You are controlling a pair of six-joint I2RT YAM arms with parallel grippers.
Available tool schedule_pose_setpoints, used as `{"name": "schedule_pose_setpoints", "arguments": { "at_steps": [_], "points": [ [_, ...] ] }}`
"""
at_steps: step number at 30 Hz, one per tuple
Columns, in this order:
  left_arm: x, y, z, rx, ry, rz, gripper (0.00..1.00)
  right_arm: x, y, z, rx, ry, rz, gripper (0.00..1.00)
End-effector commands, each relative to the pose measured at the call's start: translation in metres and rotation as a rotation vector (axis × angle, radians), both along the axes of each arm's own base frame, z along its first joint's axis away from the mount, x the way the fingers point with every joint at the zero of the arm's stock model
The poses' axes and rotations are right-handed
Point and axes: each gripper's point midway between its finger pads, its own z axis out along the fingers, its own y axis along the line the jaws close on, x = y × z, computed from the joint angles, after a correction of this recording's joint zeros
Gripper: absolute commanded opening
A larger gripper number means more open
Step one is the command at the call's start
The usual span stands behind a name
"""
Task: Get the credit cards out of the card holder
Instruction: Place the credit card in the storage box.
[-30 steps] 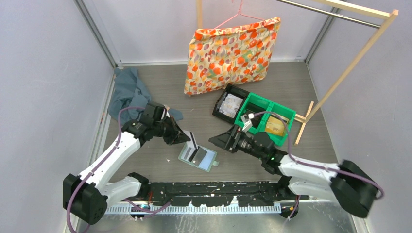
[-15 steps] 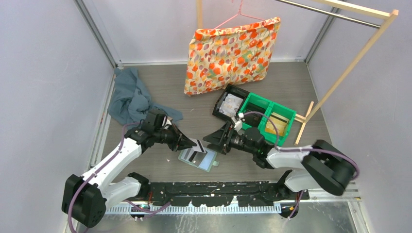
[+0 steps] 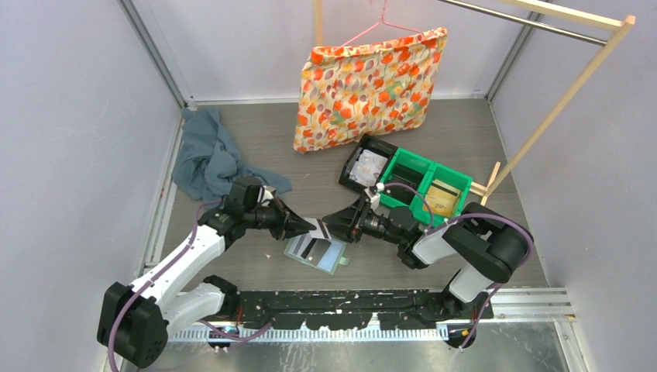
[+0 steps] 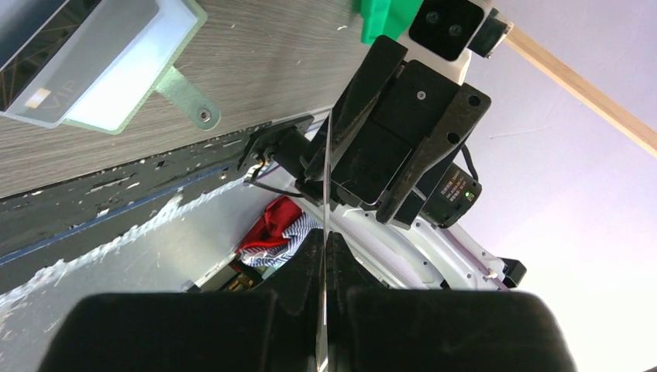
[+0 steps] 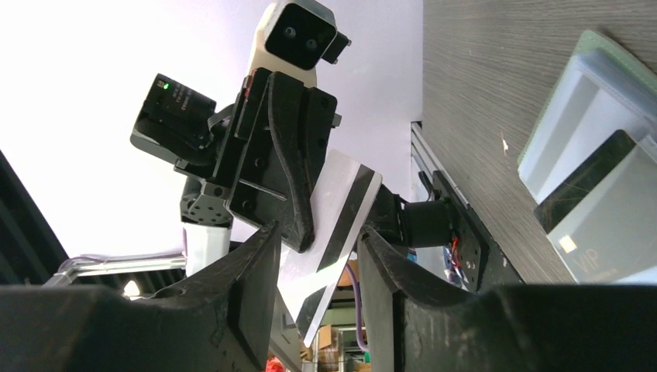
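Pinches the striped credit card (image 5: 335, 194) in the left gripper (image 3: 308, 226), both fingers clamped flat on its faces. From the left wrist, shows only the card's thin edge, rising straight out from between the closed fingertips. Holds the card clear of the table (image 3: 256, 139), tilted, with its white face and dark stripe turned toward the right wrist camera.

Has the right gripper (image 3: 335, 224) nose to nose with the left one, just to its right, jaws partly open and closing with one finger on either side of the card's free end. Cannot tell whether either right finger touches the card.

Has the card holder (image 3: 333, 257) lying open and flat on the table, just nearer than the two grippers and apart from both, with a small tab (image 4: 186, 101) and snap sticking out at its right side. Shows a dark credit card (image 5: 589, 178) inside one clear pocket of the holder, with a pale pocket beside it.

Further back:
- a blue-grey cloth (image 3: 203, 153) crumpled at the far left
- a floral cushion (image 3: 368, 81) hanging from a pink hanger (image 3: 372, 27) at the far middle
- a black bin (image 3: 362, 167) and green bins (image 3: 434, 186) right of centre, with pale items inside
- a wooden rack (image 3: 554, 108) along the right
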Motion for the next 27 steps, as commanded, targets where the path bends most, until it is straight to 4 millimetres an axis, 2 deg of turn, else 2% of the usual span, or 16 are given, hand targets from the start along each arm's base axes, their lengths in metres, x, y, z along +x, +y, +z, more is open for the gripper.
{"name": "schedule_pose_setpoints", "arguments": {
  "at_steps": [1, 6, 9, 11, 13, 14, 15, 17, 20, 21, 23, 24, 25, 27],
  "points": [
    [0.003, -0.005, 0.017, -0.067, -0.074, -0.016, 0.01, -0.002, 0.003, 0.057, 0.16, -0.096, 0.03, 0.47],
    [0.006, -0.009, 0.02, -0.088, -0.1, -0.034, 0.01, -0.001, 0.005, 0.057, 0.162, -0.088, 0.036, 0.46],
    [0.008, -0.01, 0.022, -0.111, -0.129, -0.036, 0.01, 0.0, 0.007, 0.06, 0.168, -0.093, 0.035, 0.39],
    [0.009, -0.011, 0.023, -0.125, -0.142, -0.03, 0.01, 0.002, 0.009, 0.065, 0.179, -0.104, 0.037, 0.27],
    [0.011, -0.013, 0.025, -0.141, -0.164, -0.035, 0.01, 0.003, 0.012, 0.068, 0.183, -0.108, 0.039, 0.08],
    [0.012, -0.013, 0.027, -0.146, -0.186, -0.041, 0.03, 0.004, 0.012, 0.069, 0.186, -0.111, 0.038, 0.02],
    [0.012, -0.013, 0.029, -0.144, -0.209, -0.049, 0.08, 0.005, 0.012, 0.069, 0.186, -0.116, 0.035, 0.01],
    [0.014, -0.012, 0.031, -0.12, -0.248, -0.057, 0.18, 0.006, 0.014, 0.07, 0.186, -0.125, 0.038, 0.01],
    [0.015, -0.006, 0.036, -0.053, -0.303, -0.057, 0.46, 0.009, 0.016, 0.072, 0.172, -0.143, 0.048, 0.01],
    [0.015, -0.003, 0.037, -0.021, -0.316, -0.062, 0.52, 0.011, 0.015, 0.072, 0.162, -0.152, 0.049, 0.01],
    [0.011, 0.009, 0.037, 0.065, -0.324, -0.069, 0.58, 0.019, 0.01, 0.068, 0.104, -0.19, 0.03, 0.01],
    [0.01, 0.019, 0.035, 0.142, -0.333, -0.069, 0.59, 0.022, 0.009, 0.064, 0.047, -0.211, 0.018, 0.01],
    [0.01, 0.031, 0.038, 0.223, -0.36, -0.066, 0.59, 0.026, 0.009, 0.038, -0.097, -0.182, 0.011, 0.01],
    [0.012, 0.058, 0.044, 0.404, -0.419, -0.048, 0.6, 0.03, 0.0, 0.011, -0.39, -0.248, -0.01, 0.01]
  ]
}}
